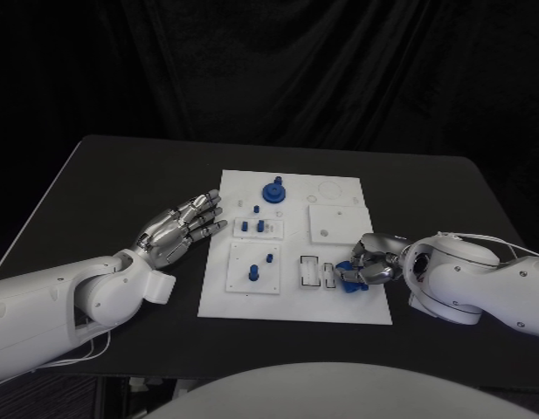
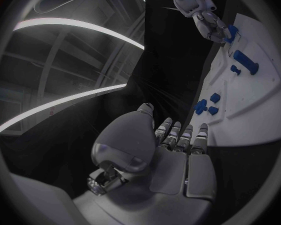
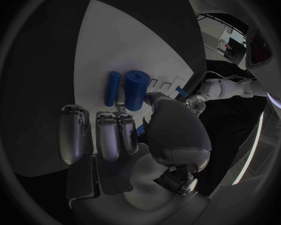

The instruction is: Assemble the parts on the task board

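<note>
The white task board [image 1: 297, 292] lies in the middle of the black table. My right hand [image 1: 370, 264] rests over the board's near right part, beside two rectangular slots [image 1: 318, 272]. It pinches a blue part [image 1: 348, 277] between thumb and fingers; the right wrist view shows that blue part [image 3: 135, 89] at the fingertips, with a thinner blue piece [image 3: 112, 88] next to it. My left hand [image 1: 183, 228] hovers open at the board's left edge, fingers stretched out and holding nothing. The left wrist view looks across the board [image 2: 265, 100] to my right hand [image 2: 210, 24].
Other blue parts stand on the board: a round knobbed one [image 1: 273, 190] at the far side, small pegs [image 1: 255, 227] in a left block, and two pieces [image 1: 255, 273] in the near left block. Black table [image 1: 118, 183] surrounds the board.
</note>
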You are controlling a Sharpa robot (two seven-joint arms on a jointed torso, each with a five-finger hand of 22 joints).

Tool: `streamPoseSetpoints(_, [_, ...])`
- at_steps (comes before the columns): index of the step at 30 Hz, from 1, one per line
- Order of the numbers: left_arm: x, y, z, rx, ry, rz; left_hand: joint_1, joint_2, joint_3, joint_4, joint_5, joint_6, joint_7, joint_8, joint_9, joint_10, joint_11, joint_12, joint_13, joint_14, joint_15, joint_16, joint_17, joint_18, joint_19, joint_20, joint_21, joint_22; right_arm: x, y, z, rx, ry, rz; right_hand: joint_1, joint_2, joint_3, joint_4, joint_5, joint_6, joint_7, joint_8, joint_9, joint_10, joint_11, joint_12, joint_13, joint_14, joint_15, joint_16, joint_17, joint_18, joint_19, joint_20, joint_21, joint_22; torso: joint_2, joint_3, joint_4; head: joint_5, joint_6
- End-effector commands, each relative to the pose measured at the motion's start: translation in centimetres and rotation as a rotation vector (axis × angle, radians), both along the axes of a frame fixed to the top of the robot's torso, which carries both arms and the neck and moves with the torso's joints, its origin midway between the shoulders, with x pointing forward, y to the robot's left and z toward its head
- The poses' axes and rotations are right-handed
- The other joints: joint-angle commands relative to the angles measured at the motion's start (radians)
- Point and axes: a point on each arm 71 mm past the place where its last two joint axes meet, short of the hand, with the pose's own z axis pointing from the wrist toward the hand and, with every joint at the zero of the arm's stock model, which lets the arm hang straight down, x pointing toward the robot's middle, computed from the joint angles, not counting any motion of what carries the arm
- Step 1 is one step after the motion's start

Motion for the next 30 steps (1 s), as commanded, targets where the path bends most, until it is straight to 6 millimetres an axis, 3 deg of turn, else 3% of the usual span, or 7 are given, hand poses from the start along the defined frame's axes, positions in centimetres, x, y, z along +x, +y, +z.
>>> streamPoseSetpoints(1, [-0.1, -0.1, 0.1, -0.015, -0.007, -0.007, 0.013, 0.001, 0.005, -0.003, 0.003, 0.000, 0.004, 0.006, 0.001, 0.000, -0.006, 0.002, 0.001, -0.001, 0.007, 0.006, 0.001, 0.017, 0.002, 0.006, 0.003, -0.001, 0.0, 0.1, 0.5, 0.081, -0.058, -0.053, 0.005, -0.012, 0.086, -0.067, 0.045, -0.042, -0.029, 0.023, 0.046, 0.104, -0.008, 0.003, 0.263, 0.105, -0.006, 0.003, 0.263, -0.010, 0.056, -0.008, 0.011, 0.226, 0.000, -0.0001, -0.0006, 0.002, 0.000])
streamPoseSetpoints(5, [-0.1, -0.1, 0.0, -0.016, -0.006, -0.007, 0.013, 0.001, 0.005, -0.003, 0.003, 0.000, 0.004, 0.006, 0.001, 0.000, -0.006, 0.002, 0.001, -0.001, 0.007, 0.006, 0.001, 0.017, 0.002, 0.006, 0.003, -0.001, -0.2, 0.1, 1.0, 0.139, -0.086, -0.084, -0.004, -0.016, 0.111, -0.069, 0.087, -0.050, -0.031, 0.044, 0.068, 0.104, -0.011, 0.003, 0.263, 0.105, -0.008, 0.003, 0.263, -0.015, 0.065, -0.010, 0.032, 0.232, 0.000, 0.0004, -0.0011, 0.002, 0.000])
streamPoseSetpoints(10, [-0.1, -0.1, 0.0, -0.015, -0.005, -0.007, 0.013, 0.001, 0.005, -0.003, 0.003, 0.000, 0.004, 0.006, 0.001, 0.000, -0.006, 0.002, 0.001, -0.001, 0.007, 0.006, 0.001, 0.017, 0.002, 0.006, 0.003, -0.001, -0.4, 0.2, 1.4, 0.177, -0.104, -0.104, -0.015, -0.018, 0.116, -0.065, 0.087, -0.051, -0.032, 0.051, 0.075, 0.104, -0.012, 0.003, 0.263, 0.105, -0.010, 0.003, 0.263, -0.018, 0.070, -0.011, 0.043, 0.236, 0.000, 0.0009, -0.0004, 0.003, 0.000])
streamPoseSetpoints(17, [-0.1, -0.1, -0.1, -0.015, -0.004, -0.008, 0.014, 0.001, 0.005, -0.003, 0.004, -0.001, 0.003, 0.005, 0.001, 0.000, -0.005, 0.002, 0.001, -0.001, 0.006, 0.005, 0.001, 0.017, 0.002, 0.006, 0.003, -0.001, -0.8, 0.3, 1.8, 0.225, -0.102, -0.131, -0.036, -0.018, 0.124, -0.057, 0.030, -0.055, -0.034, 0.059, 0.086, 0.104, -0.013, 0.003, 0.263, 0.105, -0.011, 0.003, 0.263, -0.020, 0.074, -0.013, 0.052, 0.239, 0.001, 0.0009, 0.0002, 0.002, 0.000])
streamPoseSetpoints(22, [-0.1, -0.1, -0.1, -0.014, -0.003, -0.008, 0.014, 0.001, 0.005, -0.003, 0.004, -0.001, 0.003, 0.005, 0.001, 0.000, -0.005, 0.002, 0.001, -0.001, 0.006, 0.005, 0.001, 0.017, 0.002, 0.006, 0.003, -0.001, -0.8, 0.7, 1.7, 0.231, -0.083, -0.129, -0.052, -0.015, 0.125, -0.050, -0.035, -0.057, -0.034, 0.060, 0.090, 0.104, -0.013, 0.003, 0.263, 0.105, -0.011, 0.003, 0.263, -0.020, 0.074, -0.013, 0.055, 0.239, 0.000, -0.0006, 0.0016, 0.001, 0.000])
streamPoseSetpoints(27, [-0.1, -0.1, -0.1, -0.015, -0.003, -0.009, 0.014, 0.001, 0.005, -0.003, 0.004, -0.001, 0.003, 0.005, 0.001, 0.000, -0.005, 0.002, 0.001, -0.001, 0.006, 0.005, 0.001, 0.017, 0.002, 0.006, 0.003, -0.001, -0.9, 1.2, 1.3, 0.214, -0.039, -0.109, -0.078, -0.007, 0.116, -0.029, -0.150, -0.059, -0.029, 0.050, 0.087, 0.104, -0.009, 0.003, 0.263, 0.105, -0.007, 0.003, 0.263, -0.020, 0.073, -0.010, 0.053, 0.238, 0.000, -0.0005, 0.0015, -0.001, 0.000])
streamPoseSetpoints(30, [-0.1, -0.1, -0.1, -0.015, -0.003, -0.009, 0.014, 0.001, 0.005, -0.003, 0.004, -0.001, 0.003, 0.005, 0.001, 0.000, -0.005, 0.002, 0.001, -0.001, 0.006, 0.005, 0.001, 0.017, 0.002, 0.006, 0.003, -0.001, -0.8, 1.7, 1.0, 0.203, -0.018, -0.096, -0.083, -0.004, 0.112, -0.026, -0.183, -0.058, -0.028, 0.047, 0.085, 0.104, -0.008, 0.003, 0.263, 0.105, -0.006, 0.003, 0.263, -0.019, 0.072, -0.009, 0.052, 0.238, 0.000, 0.0000, 0.0007, 0.001, 0.000])
